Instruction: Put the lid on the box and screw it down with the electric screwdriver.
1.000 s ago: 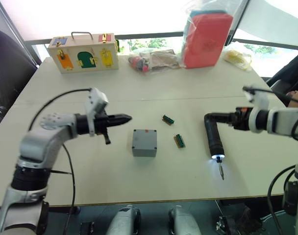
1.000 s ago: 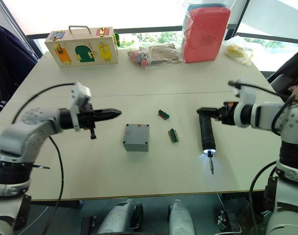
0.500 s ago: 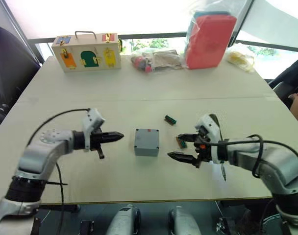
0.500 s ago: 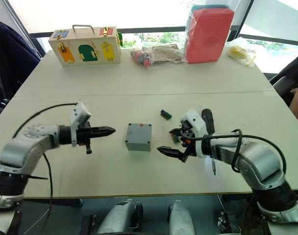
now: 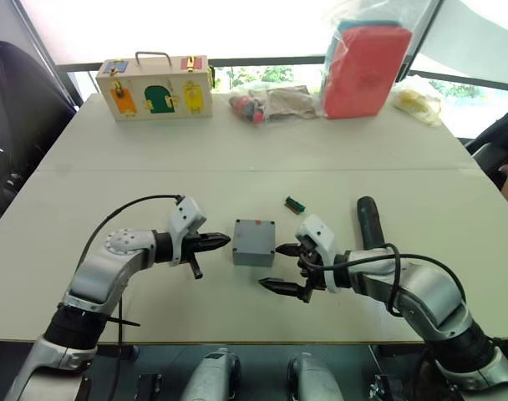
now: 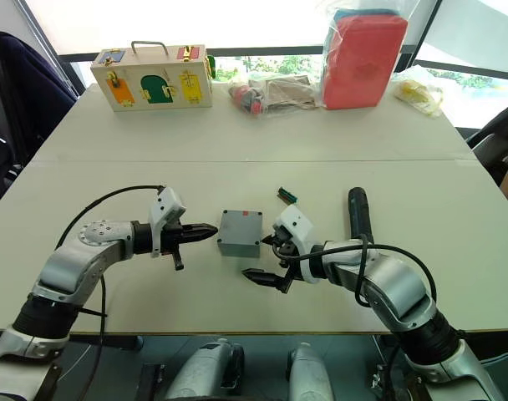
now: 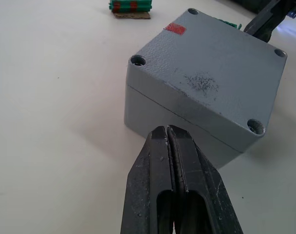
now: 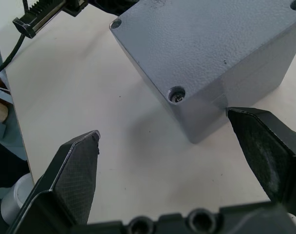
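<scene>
The grey box (image 5: 254, 247) stands mid-table with the lid (image 7: 211, 73) seated on top; a seam runs under the lid and a red mark shows near one edge. My left gripper (image 5: 222, 241) is shut and empty, its tip just short of the box's left wall (image 7: 187, 129). My right gripper (image 5: 279, 267) is open at the box's near right corner, with one finger (image 8: 265, 146) close to the wall and the other finger (image 8: 77, 168) over bare table. The black electric screwdriver (image 5: 365, 221) lies on the table to the right, behind my right arm.
A small green connector (image 5: 295, 203) lies behind the box. At the far edge stand a wooden box with coloured doors (image 5: 158, 88), a bag of small parts (image 5: 266, 102) and a red case in plastic (image 5: 361, 63). A yellow bag (image 5: 417, 96) is far right.
A second ago my right gripper held the screwdriver out to the right. Now the tool lies on the table and that gripper is open beside the box. My left gripper moved closer to the box.
</scene>
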Controlling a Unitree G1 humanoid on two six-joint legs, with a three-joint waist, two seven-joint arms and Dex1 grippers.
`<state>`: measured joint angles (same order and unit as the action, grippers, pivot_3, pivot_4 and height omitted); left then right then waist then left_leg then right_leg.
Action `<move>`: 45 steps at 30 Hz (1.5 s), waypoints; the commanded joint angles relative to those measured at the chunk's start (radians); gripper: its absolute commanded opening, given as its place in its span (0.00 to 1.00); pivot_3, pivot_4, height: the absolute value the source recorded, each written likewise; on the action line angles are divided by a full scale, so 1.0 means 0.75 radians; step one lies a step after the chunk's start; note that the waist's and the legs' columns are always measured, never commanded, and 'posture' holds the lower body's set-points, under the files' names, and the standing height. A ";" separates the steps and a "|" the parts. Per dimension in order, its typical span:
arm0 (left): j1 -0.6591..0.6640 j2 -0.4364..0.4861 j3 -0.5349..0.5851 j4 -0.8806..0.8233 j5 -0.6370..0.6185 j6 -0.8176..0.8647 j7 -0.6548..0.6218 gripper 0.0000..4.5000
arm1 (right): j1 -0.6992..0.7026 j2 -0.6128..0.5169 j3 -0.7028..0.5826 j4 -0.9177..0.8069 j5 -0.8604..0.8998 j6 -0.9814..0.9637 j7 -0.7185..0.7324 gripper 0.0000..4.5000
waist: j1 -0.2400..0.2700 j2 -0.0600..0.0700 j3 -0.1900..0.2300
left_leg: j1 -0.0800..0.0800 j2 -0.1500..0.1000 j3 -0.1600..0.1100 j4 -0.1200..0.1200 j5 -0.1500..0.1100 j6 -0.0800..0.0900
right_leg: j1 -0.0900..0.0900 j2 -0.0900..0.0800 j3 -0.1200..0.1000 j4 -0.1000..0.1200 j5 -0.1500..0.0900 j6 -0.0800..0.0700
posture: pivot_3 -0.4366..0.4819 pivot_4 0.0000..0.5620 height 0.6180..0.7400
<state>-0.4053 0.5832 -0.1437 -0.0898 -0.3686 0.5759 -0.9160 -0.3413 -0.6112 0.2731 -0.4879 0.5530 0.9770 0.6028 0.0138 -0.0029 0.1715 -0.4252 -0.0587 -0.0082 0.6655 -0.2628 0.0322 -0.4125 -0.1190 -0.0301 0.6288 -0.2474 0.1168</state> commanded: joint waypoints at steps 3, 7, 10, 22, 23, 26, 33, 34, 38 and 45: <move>-0.102 -0.070 -0.031 0.097 0.060 -0.102 -0.008 0.00 | -0.008 0.062 -0.007 -0.092 0.057 0.049 0.007 0.99 | -0.002 0.000 0.000 | 0.000 0.000 0.000 0.000 0.000 0.000 | 0.000 0.001 -0.001 0.000 0.000 0.000 | 0.48 0.27 1.00; -0.164 -0.096 -0.020 0.256 0.133 -0.194 0.008 0.00 | -0.003 0.080 -0.038 -0.127 0.086 0.094 0.002 0.99 | -0.002 0.000 0.000 | 0.000 0.000 0.000 0.000 0.000 0.000 | 0.000 0.001 -0.001 0.001 0.000 0.000 | 0.48 0.27 1.00; -0.162 -0.057 -0.005 0.294 0.162 -0.227 -0.011 0.00 | 0.007 0.030 -0.094 -0.159 0.111 0.110 0.027 0.99 | -0.002 0.000 0.000 | 0.000 0.000 0.000 0.000 0.000 0.000 | 0.000 0.001 -0.002 0.001 0.000 0.000 | 0.48 0.27 1.00; 0.052 0.104 0.011 -0.015 0.066 -0.048 -0.137 0.00 | -0.177 -0.189 0.040 0.249 -0.280 -0.376 0.261 0.99 | -0.003 0.000 0.000 | 0.000 0.000 0.001 0.000 0.000 0.000 | 0.000 0.001 -0.001 0.001 0.000 0.000 | 0.48 0.27 1.00; 0.064 0.099 0.008 -0.040 0.061 -0.035 -0.131 0.00 | -0.192 -0.175 0.057 0.282 -0.300 -0.411 0.281 0.99 | -0.002 0.000 0.000 | 0.000 0.000 0.001 0.000 0.000 0.000 | 0.000 0.001 -0.001 0.001 0.000 0.000 | 0.48 0.27 1.00; 0.085 0.074 0.002 -0.097 0.051 0.002 -0.106 0.00 | -0.233 -0.126 0.099 0.362 -0.346 -0.488 0.333 0.99 | -0.003 0.000 0.000 | 0.000 0.000 0.001 0.000 0.001 0.000 | 0.000 0.001 -0.001 0.001 0.000 0.000 | 0.48 0.27 1.00; 0.052 -0.030 0.026 -0.082 0.067 -0.016 0.000 0.00 | -0.222 -0.057 0.143 0.327 -0.327 -0.468 0.442 0.99 | -0.002 0.000 0.000 | 0.000 0.000 0.001 0.000 0.001 -0.001 | 0.000 0.001 -0.002 0.001 0.000 0.000 | 0.48 0.27 1.00; 0.042 -0.043 0.030 -0.074 0.069 -0.021 0.013 0.00 | -0.212 -0.057 0.143 0.307 -0.321 -0.449 0.450 0.99 | -0.002 0.000 0.000 | 0.000 0.000 0.001 0.000 0.001 -0.001 | 0.000 0.001 -0.002 0.001 0.000 0.000 | 0.48 0.27 1.00; 0.022 -0.050 0.028 -0.058 0.077 -0.034 0.027 0.00 | -0.187 -0.041 0.125 0.256 -0.315 -0.394 0.438 0.99 | -0.003 0.000 0.000 | 0.000 0.000 0.001 0.000 0.001 -0.001 | 0.000 0.001 -0.002 0.001 0.000 0.000 | 0.48 0.27 1.00; -0.003 -0.044 0.022 -0.027 0.079 -0.042 0.018 0.00 | -0.148 -0.018 0.082 0.178 -0.301 -0.314 0.396 0.99 | -0.002 0.000 0.000 | 0.000 0.000 0.000 0.000 0.003 -0.004 | 0.000 0.001 -0.001 0.002 0.000 0.000 | 0.48 0.27 1.00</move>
<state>-0.3859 0.5529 -0.1356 -0.0975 -0.3038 0.5698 -0.8931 -0.4500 -0.6365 0.3606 -0.2957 0.3001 0.7373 0.9030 0.0125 -0.0031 0.1716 -0.4250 -0.0589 -0.0079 0.6657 -0.2609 0.0293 -0.4127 -0.1181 -0.0312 0.6300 -0.2474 0.1171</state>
